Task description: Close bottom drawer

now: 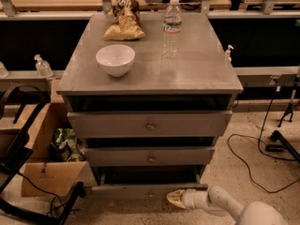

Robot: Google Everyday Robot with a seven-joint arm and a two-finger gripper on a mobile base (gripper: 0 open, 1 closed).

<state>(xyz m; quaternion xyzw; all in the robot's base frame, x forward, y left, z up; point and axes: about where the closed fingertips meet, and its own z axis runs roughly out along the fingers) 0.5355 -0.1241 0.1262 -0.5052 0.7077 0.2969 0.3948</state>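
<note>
The grey cabinet [197, 69] is sitting with its bottom drawer [131, 190] sticking out lowest, front strip running left-right, and the gripper [176, 198], pinched narrow and empty, is pushing against its right half.

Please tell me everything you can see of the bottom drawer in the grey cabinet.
The bottom drawer is the lowest one in the cabinet. It looks like grey painted wood, with a low, narrow front strip. It is partly pulled out, so a dark gap shows behind the front. The inside is too dark to tell what it holds. It sits level, close to the floor. The hand is at the front strip, right of the middle, and seems to touch it.
</note>
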